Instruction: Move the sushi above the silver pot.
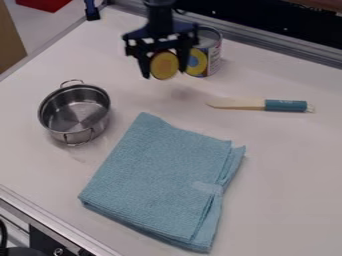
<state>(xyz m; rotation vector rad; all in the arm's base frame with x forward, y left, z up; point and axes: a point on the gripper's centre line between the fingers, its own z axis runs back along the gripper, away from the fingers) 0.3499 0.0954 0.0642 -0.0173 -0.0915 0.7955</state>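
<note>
Gripper (164, 71): up and to the right of the silver pot (75, 114) in view, fingers pointing down, closed on the sushi (164, 65), one finger each side. Sushi = round disc, yellow rim, orange middle, smooth, flat face toward camera, upright between fingers; looks lifted off the table, going by the soft shadow below. Key relation: pot lies down-left of gripper and sushi in view, well apart, so the next move should be a sideways carry that way, grip kept. Pick looks done, carry left, my guess. Risk: slim round piece could twist or slip, or knock the pot's rim if carried low.

Further out: can (212, 54), metal cylinder, printed label, behind gripper, farther right of pot. Toy knife (257, 104), right of pot, long axis roughly left-right, pale blade toward pot, teal handle away. Cloth (160, 180), blue, nubby, folded, below-right of pot. Pot itself shiny metal, round, loop handles, on white smooth table (287, 165)
</note>
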